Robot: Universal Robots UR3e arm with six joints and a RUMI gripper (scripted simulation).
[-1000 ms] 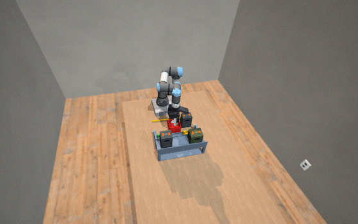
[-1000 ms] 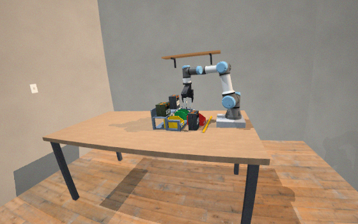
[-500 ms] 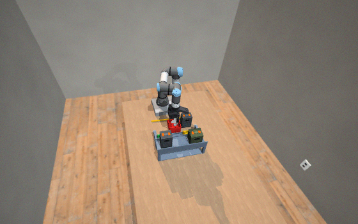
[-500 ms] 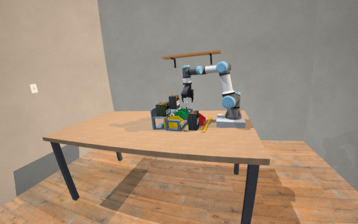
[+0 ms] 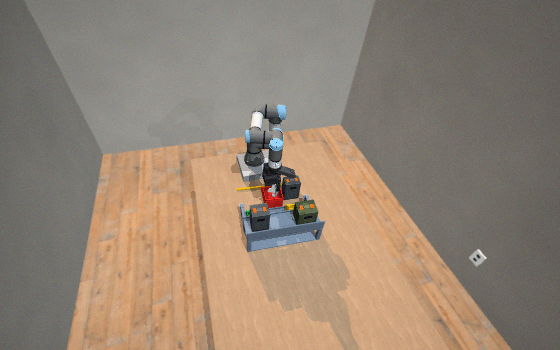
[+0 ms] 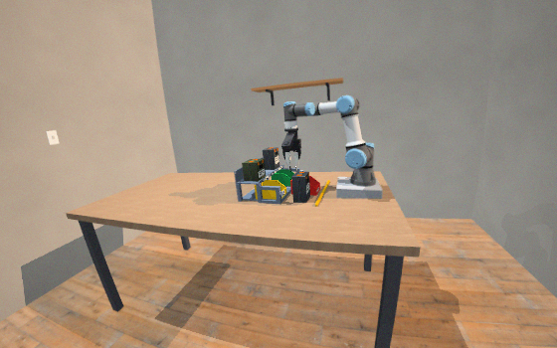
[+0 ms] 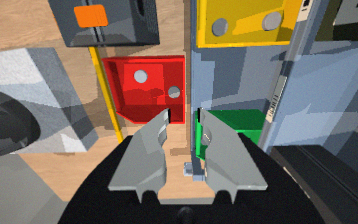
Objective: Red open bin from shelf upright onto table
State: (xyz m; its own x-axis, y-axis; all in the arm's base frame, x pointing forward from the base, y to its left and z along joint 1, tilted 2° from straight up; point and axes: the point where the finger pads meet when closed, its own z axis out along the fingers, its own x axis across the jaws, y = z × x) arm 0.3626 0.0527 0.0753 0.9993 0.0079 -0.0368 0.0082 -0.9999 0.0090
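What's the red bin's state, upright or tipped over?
Upright: in the wrist view the red bin shows its open top, with two round parts lying inside on its floor.

Red bin (image 5: 272, 200) (image 6: 313, 186) (image 7: 150, 95) upright on the table, two parts inside.
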